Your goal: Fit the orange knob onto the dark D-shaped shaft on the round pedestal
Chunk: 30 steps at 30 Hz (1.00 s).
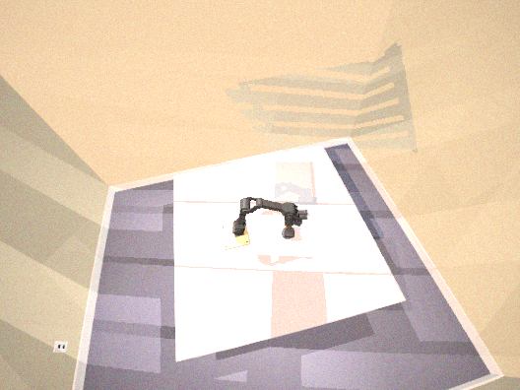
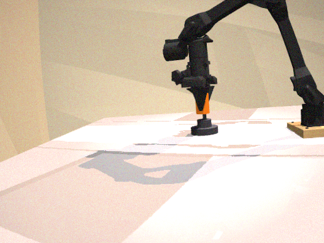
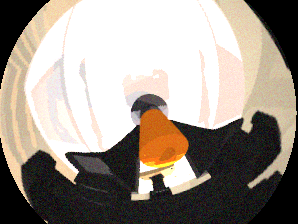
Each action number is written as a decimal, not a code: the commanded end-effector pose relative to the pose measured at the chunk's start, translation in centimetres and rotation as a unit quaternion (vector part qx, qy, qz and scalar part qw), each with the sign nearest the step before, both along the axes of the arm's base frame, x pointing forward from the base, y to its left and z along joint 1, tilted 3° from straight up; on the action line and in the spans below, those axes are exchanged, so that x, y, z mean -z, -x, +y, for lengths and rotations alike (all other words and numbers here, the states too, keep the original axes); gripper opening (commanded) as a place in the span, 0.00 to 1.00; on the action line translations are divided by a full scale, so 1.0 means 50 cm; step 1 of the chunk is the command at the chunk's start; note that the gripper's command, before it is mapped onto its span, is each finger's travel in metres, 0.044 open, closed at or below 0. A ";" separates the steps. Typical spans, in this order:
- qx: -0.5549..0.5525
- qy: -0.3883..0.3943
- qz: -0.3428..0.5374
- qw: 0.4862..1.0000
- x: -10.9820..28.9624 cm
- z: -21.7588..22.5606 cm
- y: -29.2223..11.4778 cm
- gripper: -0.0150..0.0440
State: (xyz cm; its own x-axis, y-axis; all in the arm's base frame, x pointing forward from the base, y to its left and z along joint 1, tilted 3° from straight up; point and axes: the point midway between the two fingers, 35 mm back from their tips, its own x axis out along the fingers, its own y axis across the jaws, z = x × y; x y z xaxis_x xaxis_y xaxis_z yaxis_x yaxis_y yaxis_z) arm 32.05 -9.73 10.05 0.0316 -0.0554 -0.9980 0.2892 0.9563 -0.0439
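Note:
The orange knob (image 2: 207, 105) (image 3: 162, 137) is upright between the fingers of my gripper (image 2: 203, 107) (image 3: 155, 127), which is shut on it. In the top view no orange shows. The knob is over the round dark pedestal (image 2: 204, 130) (image 1: 288, 233) (image 3: 149, 102). A short length of dark shaft (image 2: 204, 116) shows between the knob's lower edge and the pedestal's raised middle, so the knob stands clear of the pedestal. Whether the shaft's tip is inside the hole cannot be seen. Both flat sides are hidden.
The arm's base stands on a wooden board (image 2: 313, 133) (image 1: 242, 240), to the right of the pedestal in the exterior view and to its left in the top view. The white table top (image 1: 222, 305) carries shadows and pinkish patches of light.

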 end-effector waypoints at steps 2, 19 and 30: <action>0.002 0.001 0.000 1.000 0.003 -0.001 0.002 0.25; 0.002 0.001 0.000 1.000 0.004 0.001 0.007 0.25; 0.065 -0.001 -0.003 0.998 -0.009 0.001 0.006 0.25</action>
State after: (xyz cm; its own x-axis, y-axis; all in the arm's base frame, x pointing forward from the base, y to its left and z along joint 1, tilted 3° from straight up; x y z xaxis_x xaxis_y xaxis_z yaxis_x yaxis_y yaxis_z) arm 31.65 -9.61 10.17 0.0264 -0.0541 -0.9982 0.3442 0.9380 -0.0418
